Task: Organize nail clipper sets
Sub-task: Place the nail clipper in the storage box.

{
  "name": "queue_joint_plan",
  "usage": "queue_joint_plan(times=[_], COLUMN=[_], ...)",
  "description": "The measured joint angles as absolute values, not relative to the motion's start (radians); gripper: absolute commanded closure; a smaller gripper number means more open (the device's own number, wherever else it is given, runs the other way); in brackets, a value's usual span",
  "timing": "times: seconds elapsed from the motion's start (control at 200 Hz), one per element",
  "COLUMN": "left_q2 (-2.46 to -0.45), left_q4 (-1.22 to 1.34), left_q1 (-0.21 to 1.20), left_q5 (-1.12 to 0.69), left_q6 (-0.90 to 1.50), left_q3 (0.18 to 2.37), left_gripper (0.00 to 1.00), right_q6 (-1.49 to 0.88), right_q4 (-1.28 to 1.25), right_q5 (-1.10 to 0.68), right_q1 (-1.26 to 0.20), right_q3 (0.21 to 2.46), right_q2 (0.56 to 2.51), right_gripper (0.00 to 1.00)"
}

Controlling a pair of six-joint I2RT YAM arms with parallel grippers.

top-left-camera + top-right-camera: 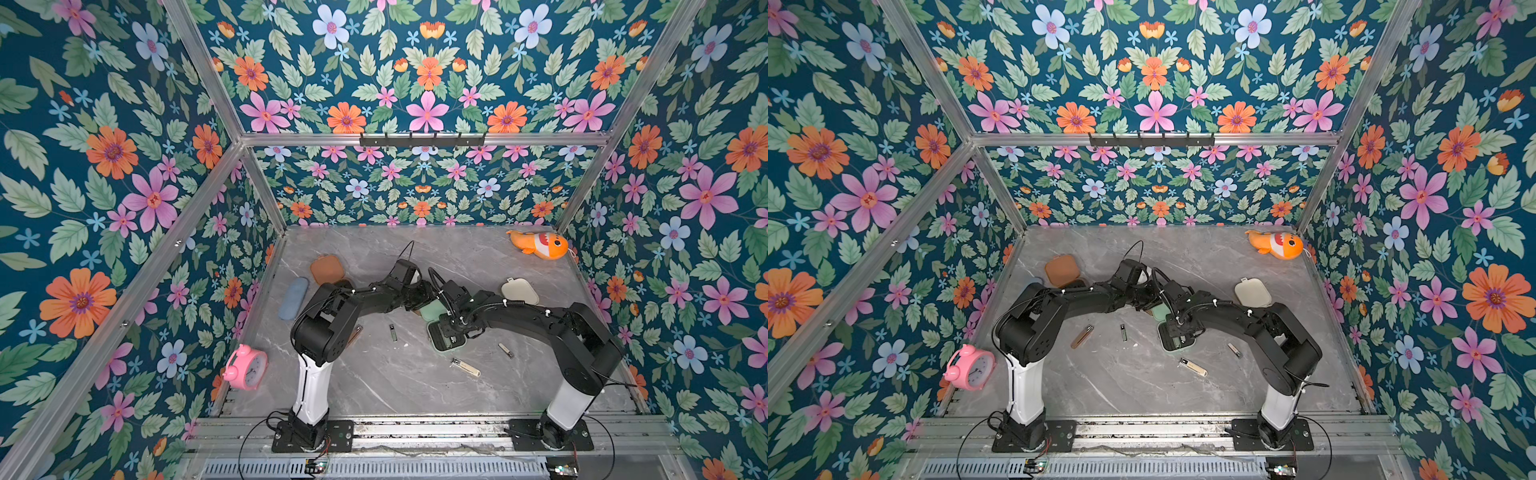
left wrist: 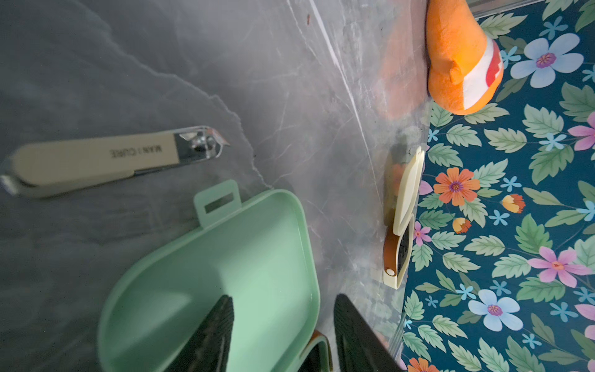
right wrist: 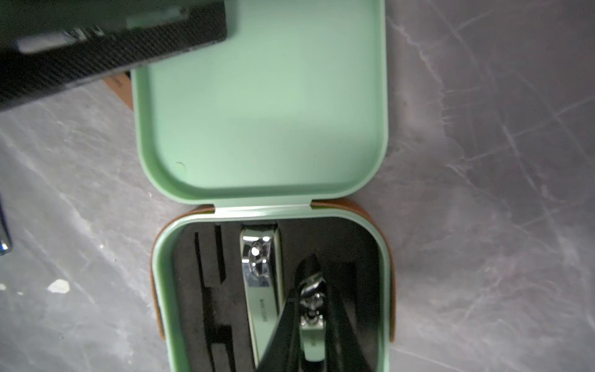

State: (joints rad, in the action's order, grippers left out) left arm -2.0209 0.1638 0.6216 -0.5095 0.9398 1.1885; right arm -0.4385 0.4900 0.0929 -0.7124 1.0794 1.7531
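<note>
Pinching small clipper [image 3: 311,322] | right jaws closed | over mint case [image 3: 267,96] tray [image 3: 360,244]

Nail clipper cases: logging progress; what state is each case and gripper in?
Mint green rounded-square case: open, large metal clipper seated inside.
Cream rounded-square case: open.
Brown rounded-square case: apparently open, partly hidden.
Left gripper: open, straddling mint lid's rim.
Right gripper: shut on small metal clipper.

Smooth matt plastic on the mint green case [image 3: 264,96], with a dull black foam tray [image 3: 206,273] under the right gripper [image 3: 310,283]. The small clipper [image 3: 310,322] between its matt black fingers [image 3: 283,335] is mirror-bright metal, like the larger clipper [image 3: 257,257] just beside. The table [image 3: 483,161] is grey stone-look with a faint sheen.
</note>
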Motion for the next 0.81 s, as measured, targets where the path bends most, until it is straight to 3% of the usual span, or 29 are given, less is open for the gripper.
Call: queue_joint_plan(times=[0.5, 0.805], left_q2=[-2.032, -2.032], left_q4=[0.163, 0.162], left_q1=[0.620, 0.620], left_q5=[-0.499, -0.499], left_q6=[0.939, 0.939], left_q3=[1.193, 1.195], left_gripper=[0.47, 0.47], right_q6=[-0.435, -0.451], right_q4=[0.446, 0.462], right_q5=[0.091, 0.102], right_q1=[-0.718, -0.718], right_q3=[1.053, 1.069], right_q2=[1.772, 1.786], right_gripper=[0.87, 0.74])
